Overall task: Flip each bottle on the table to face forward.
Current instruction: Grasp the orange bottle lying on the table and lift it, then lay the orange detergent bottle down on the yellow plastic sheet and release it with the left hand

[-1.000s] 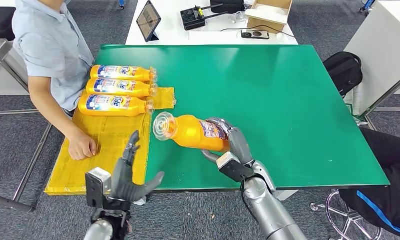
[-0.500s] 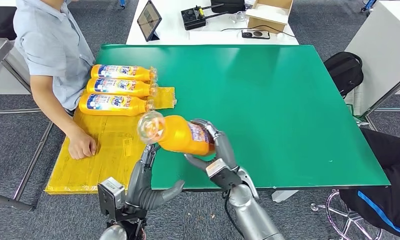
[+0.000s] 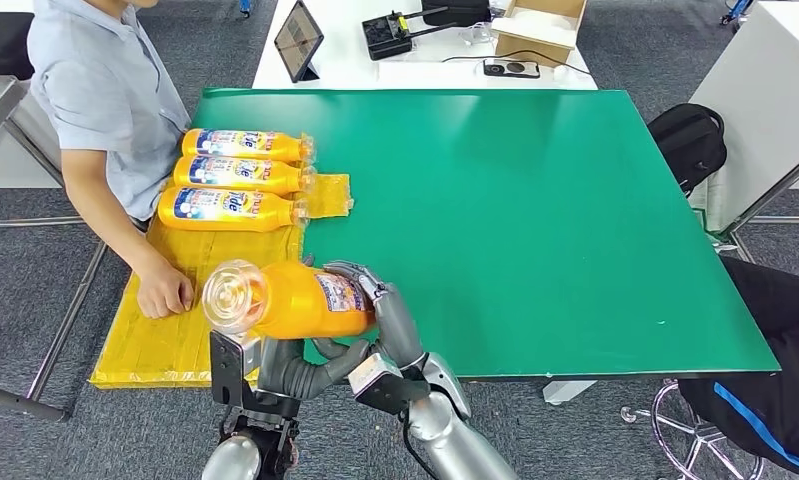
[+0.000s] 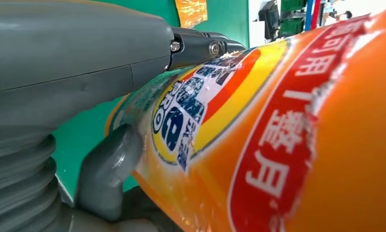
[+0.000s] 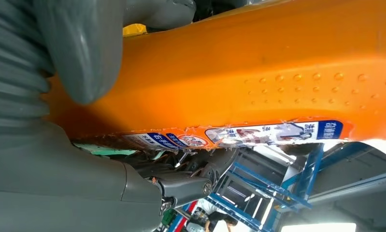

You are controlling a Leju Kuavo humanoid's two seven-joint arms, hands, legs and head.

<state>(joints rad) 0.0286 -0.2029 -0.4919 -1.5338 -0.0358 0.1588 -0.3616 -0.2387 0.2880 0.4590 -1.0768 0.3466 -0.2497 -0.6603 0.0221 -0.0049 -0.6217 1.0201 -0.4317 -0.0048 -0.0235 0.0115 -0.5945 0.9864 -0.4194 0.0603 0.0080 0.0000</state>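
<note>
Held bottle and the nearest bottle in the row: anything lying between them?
Head view: only bare yellow mat separates the held bottle from the nearest row bottle.

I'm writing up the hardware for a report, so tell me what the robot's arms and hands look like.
Both arms are silver metal tubes with rounded joints. The right robot hand and left robot hand are dark grey, with many jointed fingers and a thick matte grey thumb. A grey ribbed cover sits at the base of the thumb, small screws show at the finger bases, and a blocky black-and-silver camera module is mounted behind each wrist.

Left robot hand (image 3: 300,365) largely hidden beneath the orange bottle (image 3: 295,300).
</note>
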